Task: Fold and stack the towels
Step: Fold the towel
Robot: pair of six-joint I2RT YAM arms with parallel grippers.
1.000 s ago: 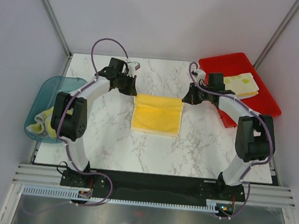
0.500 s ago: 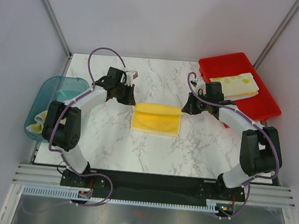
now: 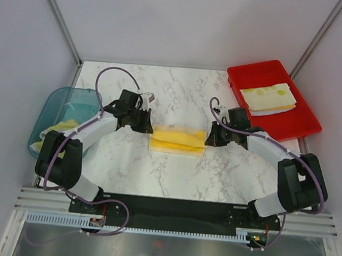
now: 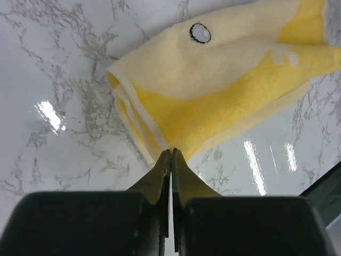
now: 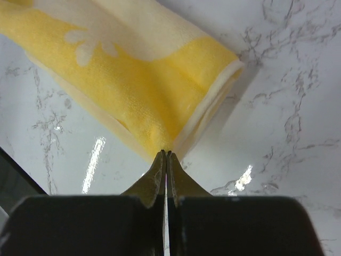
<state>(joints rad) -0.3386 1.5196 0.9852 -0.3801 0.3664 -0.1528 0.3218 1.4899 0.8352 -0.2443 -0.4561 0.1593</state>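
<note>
A yellow towel [image 3: 178, 139] lies mid-table, doubled over into a narrow band. My left gripper [image 3: 149, 128] is shut on its left end, and my right gripper [image 3: 208, 137] is shut on its right end. In the left wrist view the closed tips [image 4: 170, 152] pinch the layered corner of the yellow towel [image 4: 213, 90]. In the right wrist view the closed tips [image 5: 165, 153] pinch the opposite corner of the same towel [image 5: 138, 80]. Folded towels [image 3: 268, 97], white with yellow-green print on top, are stacked in the red tray. Another pale yellow towel [image 3: 60, 131] lies crumpled in the teal tub.
The red tray [image 3: 254, 72] sits at the back right corner of the marble table. The translucent teal tub [image 3: 56, 103] hangs off the left edge. Metal frame posts rise at both back corners.
Both grippers have come toward the near edge, carrying the yellow towel's far edge over itself. The towel now shows as a narrower band. Both arms have drawn back toward their bases, elbows bending outward.
</note>
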